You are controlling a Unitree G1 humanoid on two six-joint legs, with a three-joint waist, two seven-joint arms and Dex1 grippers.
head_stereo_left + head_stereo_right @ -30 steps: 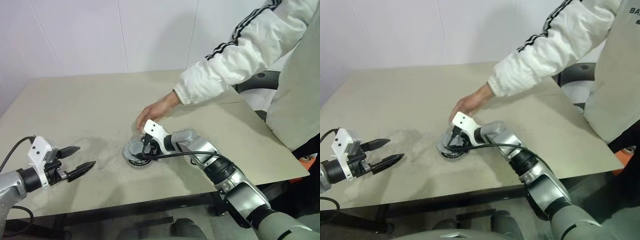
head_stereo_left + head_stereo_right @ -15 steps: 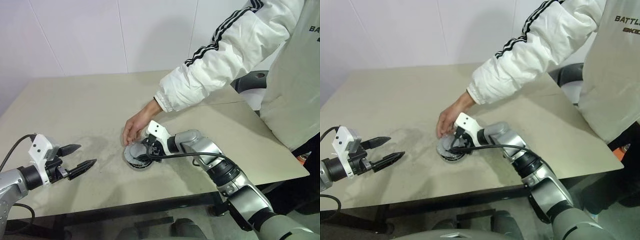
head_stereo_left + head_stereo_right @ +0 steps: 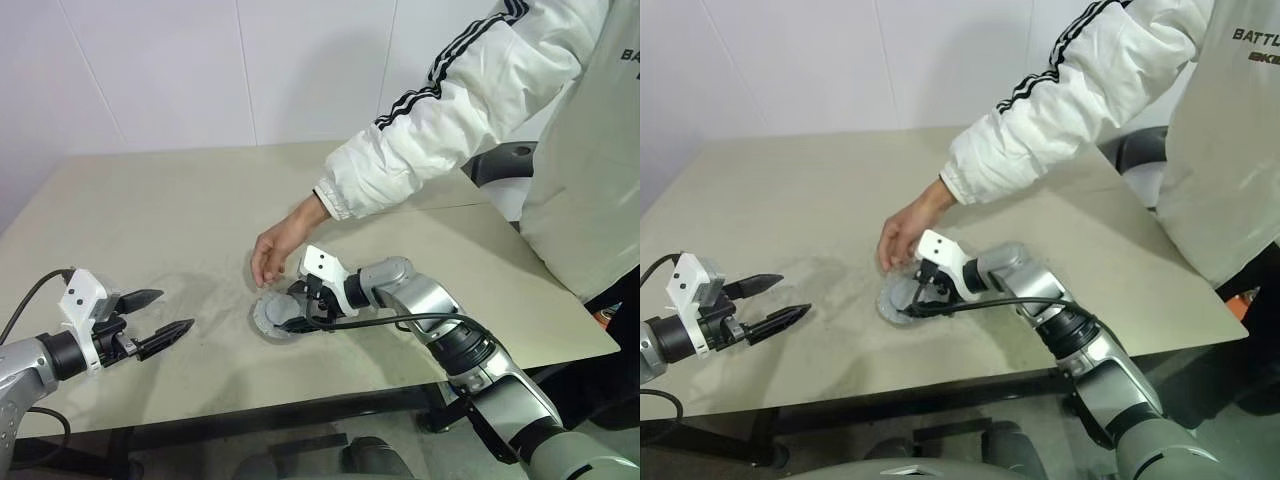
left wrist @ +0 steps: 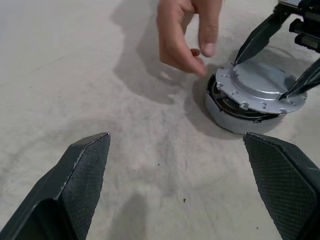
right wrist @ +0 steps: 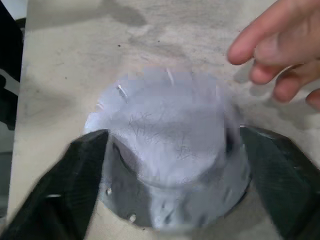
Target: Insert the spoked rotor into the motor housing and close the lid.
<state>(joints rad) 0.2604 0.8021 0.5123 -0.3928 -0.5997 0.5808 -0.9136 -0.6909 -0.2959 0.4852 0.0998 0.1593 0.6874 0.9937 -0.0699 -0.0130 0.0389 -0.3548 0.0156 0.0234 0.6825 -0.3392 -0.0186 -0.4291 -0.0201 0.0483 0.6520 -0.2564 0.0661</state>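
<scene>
The lid [image 4: 260, 86] lies on top of the motor housing [image 4: 235, 117] near the middle of the surface [image 3: 180, 210], but it looks tilted and shifted to one side rather than seated flat, with a dark gap showing under its near edge. The rotor cannot be made out beneath it, so whether it sits properly inside cannot be told. The right gripper [image 4: 276, 61] has its jaws apart, one fingertip on either side of the lid and close to its rim or touching it, without clamping it. A person's hand [image 3: 272, 252] hovers just beside the housing on its far side, fingers curled toward it. The main risk is that pressing down on a crooked lid would jam it or tip it off the housing, since the notched edge likely has to line up first. A sideways nudge from either fingertip could also slide the whole housing across the surface, as nothing holds it in place. With the person's fingers so near, any closing or sweeping motion could pinch or strike them. The left gripper [image 3: 160, 318], jaws wide apart and empty, hangs well apart over the near left of the surface and is not steadying anything.
</scene>
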